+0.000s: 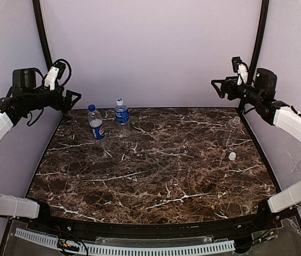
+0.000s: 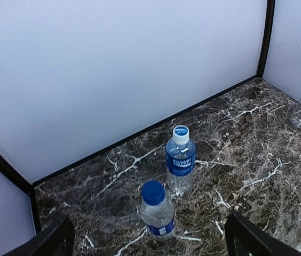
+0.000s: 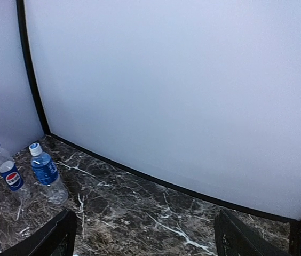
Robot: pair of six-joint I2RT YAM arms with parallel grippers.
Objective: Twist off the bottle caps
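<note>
The Pepsi bottle [image 1: 96,127] stands upright at the back left with its dark blue cap [image 1: 92,107] on. Right of it stands the water bottle [image 1: 121,114], wearing a pale cap [image 1: 119,101]. A clear unlabelled bottle [image 1: 234,129] stands near the right edge, and a white cap [image 1: 232,156] lies loose on the table just in front of it. My left gripper [image 1: 74,97] hangs open above the back left corner, to the left of the Pepsi bottle [image 2: 157,214] and water bottle [image 2: 180,161]. My right gripper [image 1: 217,85] hangs open high at the back right, holding nothing.
The dark marble table [image 1: 156,170] is closed in by pale walls at the back and sides. Black corner posts [image 1: 257,42] rise at the back. The right wrist view shows the back wall's edge [image 3: 156,184] and both labelled bottles far to the left.
</note>
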